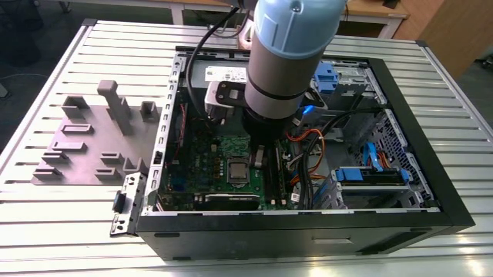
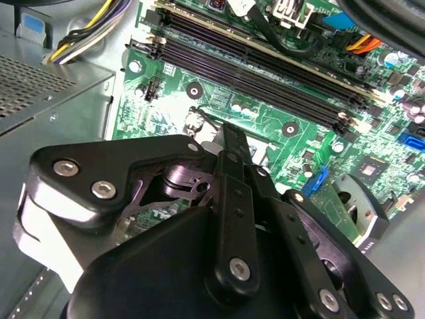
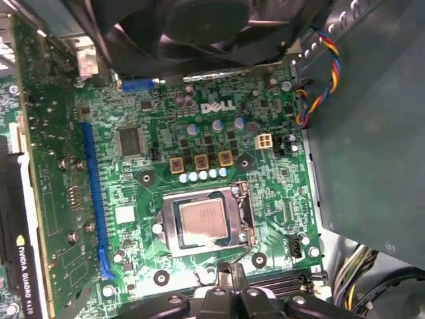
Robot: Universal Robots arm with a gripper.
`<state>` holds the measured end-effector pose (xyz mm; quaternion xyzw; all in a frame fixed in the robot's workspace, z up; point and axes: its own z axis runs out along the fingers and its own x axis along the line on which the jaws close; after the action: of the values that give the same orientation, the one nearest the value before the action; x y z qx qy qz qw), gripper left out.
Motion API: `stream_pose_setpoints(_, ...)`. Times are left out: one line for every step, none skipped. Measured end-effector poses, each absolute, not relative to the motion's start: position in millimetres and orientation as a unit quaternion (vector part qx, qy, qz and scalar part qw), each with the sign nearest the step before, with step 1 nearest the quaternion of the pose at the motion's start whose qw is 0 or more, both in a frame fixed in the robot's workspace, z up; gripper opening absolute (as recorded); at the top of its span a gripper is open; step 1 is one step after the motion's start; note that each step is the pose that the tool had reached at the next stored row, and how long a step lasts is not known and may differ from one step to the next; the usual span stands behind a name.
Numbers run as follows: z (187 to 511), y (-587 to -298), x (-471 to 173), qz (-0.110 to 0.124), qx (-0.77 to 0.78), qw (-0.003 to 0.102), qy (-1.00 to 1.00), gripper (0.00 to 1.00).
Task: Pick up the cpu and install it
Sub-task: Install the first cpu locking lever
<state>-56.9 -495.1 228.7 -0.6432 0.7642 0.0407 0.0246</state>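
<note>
cpu (image 3: pixel 203 220) — seated inside socket frame (image 3: pixel 240 207) | gripper (image 3: pixel 226 274) — beside that frame, fingers clenched, holding nothing

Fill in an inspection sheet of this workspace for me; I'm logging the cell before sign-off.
Surface: slatted metal table carrying an open computer case.
Job's things: cpu lies in the socket frame on the green motherboard; also seen in the exterior view.
Clutter: grey plastic fixture blocks on the table, on the exterior view's left of the case.
Pincer: above the motherboard inside the case, close to the socket; holding nothing that I can see; shut.
Cables: orange and black leads beside the arm; coloured fan wires.
Surroundings: wooden desks behind the table.
</note>
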Motion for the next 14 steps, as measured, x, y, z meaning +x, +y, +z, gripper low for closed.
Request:
stream_pose_setpoints(228.7, -495.7, -56.9, 0.041, -0.643, 0.025, 0.764, 0.11)
stream_pose_setpoints(228.6, -496.2, -56.9, 0.040, -0.643, 0.024, 0.764, 0.11)
stream_pose_setpoints(228.6, -496.7, -56.9, 0.040, -0.644, 0.024, 0.764, 0.11)
stream_pose_setpoints(228.5, -497.0, -56.9, 0.039, -0.644, 0.023, 0.764, 0.11)
stream_pose_setpoints(228.5, -497.8, -56.8, 0.039, -0.644, 0.023, 0.764, 0.11)
stream_pose_setpoints(228.3, -498.5, -56.8, 0.039, -0.644, 0.023, 0.764, 0.11)
stream_pose_setpoints(228.0, -499.2, -56.9, 0.039, -0.644, 0.023, 0.764, 0.11)
stream_pose_setpoints(227.6, -499.7, -56.9, 0.038, -0.644, 0.023, 0.764, 0.11)
stream_pose_setpoints(227.0, -500.3, -56.9, 0.038, -0.644, 0.023, 0.764, 0.11)
stream_pose_setpoints(226.3, -500.6, -56.9, 0.038, -0.644, 0.023, 0.764, 0.11)
stream_pose_setpoints(225.8, -501.1, -56.9, 0.038, -0.644, 0.023, 0.763, 0.11)
stream_pose_setpoints(225.3, -501.7, -56.9, 0.038, -0.645, 0.023, 0.763, 0.11)
stream_pose_setpoints(224.8, -502.3, -56.9, 0.038, -0.645, 0.023, 0.763, 0.11)
stream_pose_setpoints(224.3, -503.1, -56.8, 0.037, -0.646, 0.023, 0.762, 0.11)
